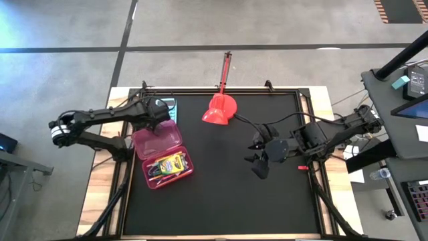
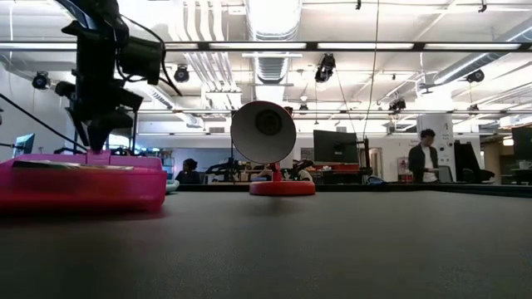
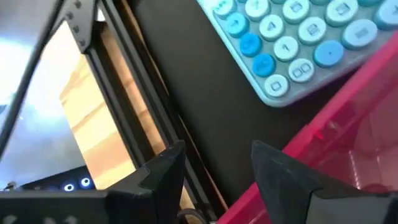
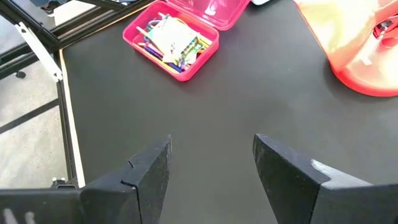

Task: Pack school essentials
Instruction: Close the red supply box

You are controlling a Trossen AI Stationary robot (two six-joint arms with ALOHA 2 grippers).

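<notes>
I have the left gripper (image 3: pixel 214 171) open, empty, at the raised lid of the pink pencil case (image 1: pixel 164 155) near the tabletop's left edge. Right gripper (image 4: pixel 211 168) open, empty, mid-tabletop. Case looks light, rigid, slippery plastic; I'd push the lid edge. Crayon box (image 1: pixel 168 164) inside, print unreadable.

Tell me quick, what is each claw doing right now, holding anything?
Left claw: open, holding nothing, at the pink case's lid.
Right claw: open, empty, above the bare black mat.
</notes>
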